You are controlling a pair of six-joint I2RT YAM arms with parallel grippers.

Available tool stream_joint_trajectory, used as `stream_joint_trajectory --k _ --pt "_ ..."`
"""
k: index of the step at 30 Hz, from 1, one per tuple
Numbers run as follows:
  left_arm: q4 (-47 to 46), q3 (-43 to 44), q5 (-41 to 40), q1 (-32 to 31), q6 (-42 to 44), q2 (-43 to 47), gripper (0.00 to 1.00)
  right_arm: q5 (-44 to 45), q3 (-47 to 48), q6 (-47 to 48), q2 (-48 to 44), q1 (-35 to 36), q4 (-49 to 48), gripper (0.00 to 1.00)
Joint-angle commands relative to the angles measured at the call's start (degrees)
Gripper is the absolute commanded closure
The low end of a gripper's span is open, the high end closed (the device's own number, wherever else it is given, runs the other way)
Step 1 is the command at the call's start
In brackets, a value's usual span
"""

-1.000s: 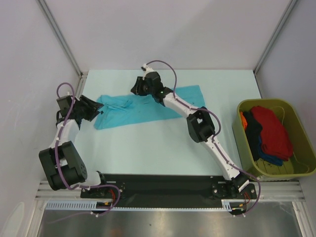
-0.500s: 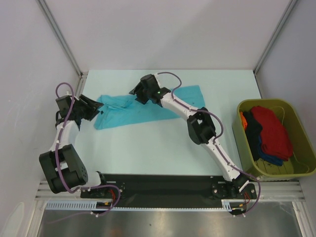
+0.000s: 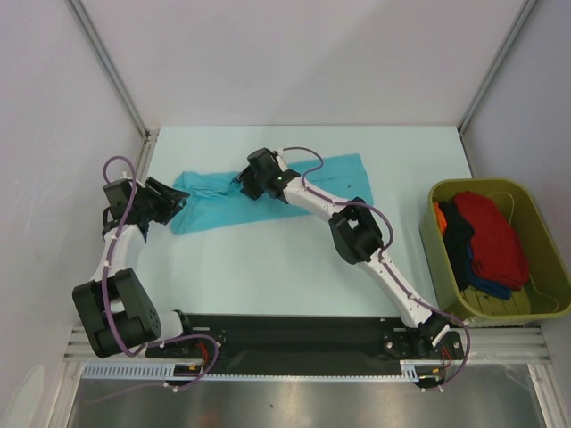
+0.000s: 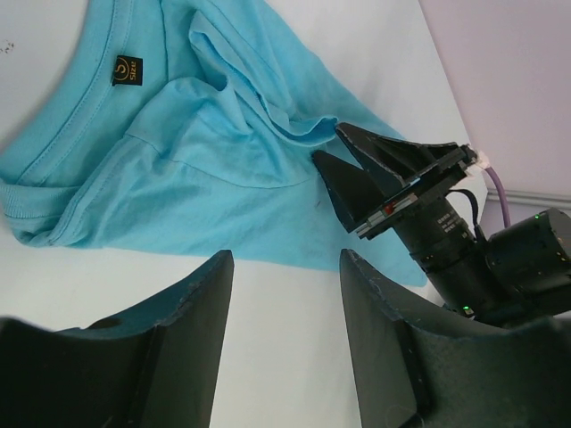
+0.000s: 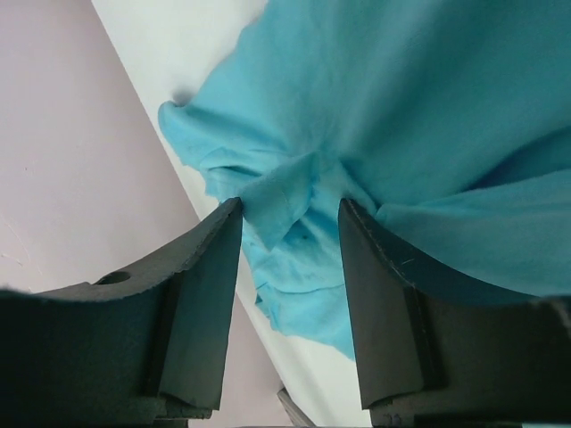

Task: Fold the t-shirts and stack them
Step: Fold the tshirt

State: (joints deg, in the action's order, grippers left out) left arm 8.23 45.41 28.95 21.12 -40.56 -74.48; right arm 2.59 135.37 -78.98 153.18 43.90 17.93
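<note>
A turquoise t-shirt (image 3: pixel 214 207) lies crumpled across the far half of the table, its collar and dark label (image 4: pixel 126 69) showing in the left wrist view. My right gripper (image 3: pixel 243 184) hangs over the shirt's bunched middle. It is open, with a raised fold (image 5: pixel 285 201) between its fingertips (image 5: pixel 290 209). My left gripper (image 3: pixel 181 200) sits at the shirt's left end, also open, with only bare table between its fingers (image 4: pixel 285 267). The right gripper (image 4: pixel 370 183) shows ahead of it. More t-shirts, red (image 3: pixel 492 236), dark blue (image 3: pixel 459 239) and orange (image 3: pixel 438 214), are piled in the tub.
An olive-green plastic tub (image 3: pixel 474 185) stands at the table's right edge. Grey walls and frame posts close in the left, back and right sides. The right arm's forearm (image 3: pixel 357 227) stretches diagonally over the table's middle.
The right gripper has moved down from the shirt's far edge onto its bunched middle. The left gripper has hardly shifted.
</note>
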Motion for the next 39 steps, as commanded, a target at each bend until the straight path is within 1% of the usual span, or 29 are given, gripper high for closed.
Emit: stream_joint_trajectory --k 1,11,14,15,17,18,20,21,23,28,32,39 --pt "-1.2 0.9 1.1 -0.1 -0.4 2.0 0.43 2.0 2.9 -1.8 1.9 0.0 -1.1 0.49" --pt "-1.0 0.2 0.9 -0.1 0.0 2.0 0.43 2.7 3.8 -3.0 2.6 0.6 -3.9 0.5" --pt "-1.4 0.2 1.2 0.0 0.0 1.4 0.43 2.7 3.7 -3.0 2.6 0.6 -4.4 0.56" --pt "-1.5 0.2 1.3 0.0 0.0 1.1 0.43 2.6 3.4 -2.9 2.6 0.6 -4.5 0.61" --pt "-1.7 0.6 1.4 0.0 0.2 0.6 0.43 2.4 3.1 -2.7 2.5 0.4 -5.7 0.67" --pt "-1.6 0.6 1.3 -0.1 0.2 0.4 0.43 2.4 2.5 -2.7 2.3 0.4 -6.2 0.76" --pt "-1.5 1.1 1.4 -0.1 0.6 -0.4 0.43 2.0 2.4 -2.8 2.6 0.0 -7.6 0.87" --pt "-1.5 1.3 1.5 -0.1 0.7 -0.8 0.43 2.1 2.6 -2.8 2.6 0.0 -7.8 0.96" --pt "-1.6 1.5 1.7 0.0 0.7 -1.5 0.43 2.1 2.8 -2.7 2.7 -0.4 -8.0 0.99" --pt "-1.4 3.1 1.3 -0.1 0.9 -4.6 0.43 2.9 2.1 -1.3 1.8 -1.7 -9.0 1.0" --pt "-1.4 4.9 1.7 -0.2 1.1 -7.7 0.41 1.4 3.1 -2.5 4.0 -2.9 -10.8 1.0" --pt "-1.5 9.6 2.3 -1.0 2.4 -14.1 0.39 1.4 2.2 -2.8 4.4 -4.1 -12.9 0.99"
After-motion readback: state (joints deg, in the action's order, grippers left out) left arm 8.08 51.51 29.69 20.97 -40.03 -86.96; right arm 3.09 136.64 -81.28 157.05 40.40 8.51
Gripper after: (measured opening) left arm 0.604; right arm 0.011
